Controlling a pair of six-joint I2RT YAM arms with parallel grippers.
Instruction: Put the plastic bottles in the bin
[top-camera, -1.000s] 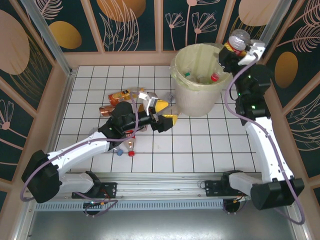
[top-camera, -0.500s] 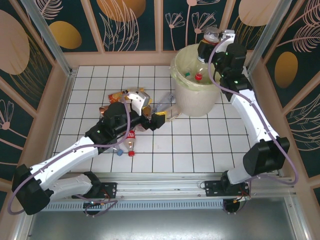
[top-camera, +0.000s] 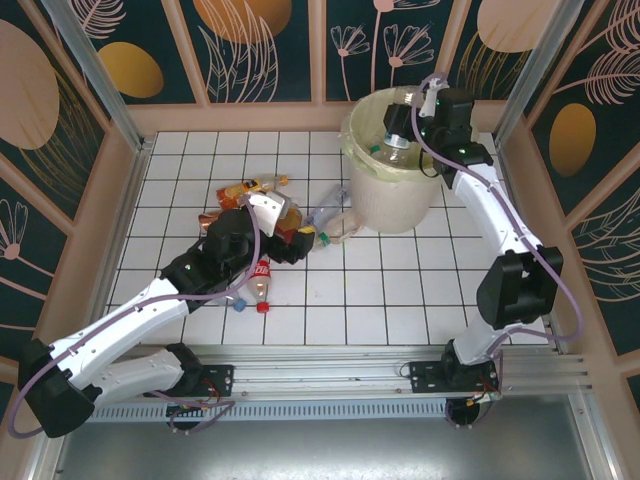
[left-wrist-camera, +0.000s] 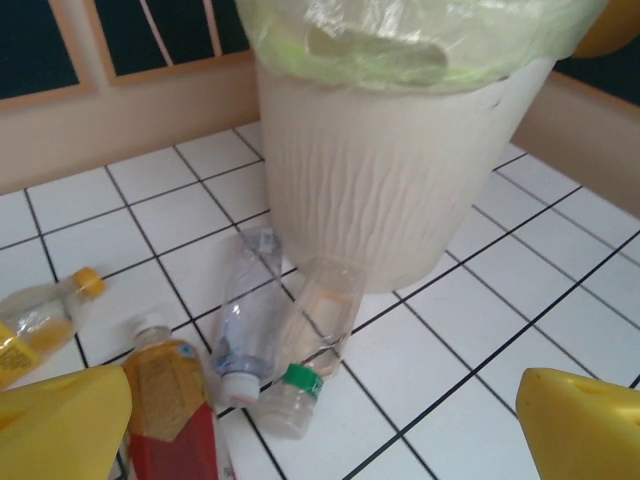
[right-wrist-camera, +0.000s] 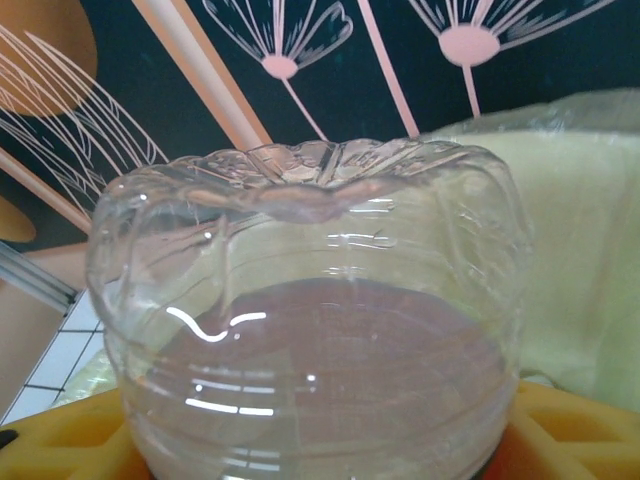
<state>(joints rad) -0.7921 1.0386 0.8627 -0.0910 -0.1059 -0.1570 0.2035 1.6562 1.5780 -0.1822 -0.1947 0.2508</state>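
Your right end effector (top-camera: 398, 122) is clamped on a clear bottle (right-wrist-camera: 310, 330), which sits over the open mouth of the bin (top-camera: 372, 185). Your left end effector (left-wrist-camera: 320, 425) is spread wide, high over the desk (left-wrist-camera: 500, 340). Two more bottles (left-wrist-camera: 245, 320) lie just beside the bin's foot.

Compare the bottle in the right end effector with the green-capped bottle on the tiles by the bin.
The held bottle is clamped in the right end effector above the bin; the green-capped bottle lies loose on its side on the tiles at the bin's foot.
The held bottle faces its wrist camera base first; the green-capped bottle faces the left one cap first.
Both are clear plastic.
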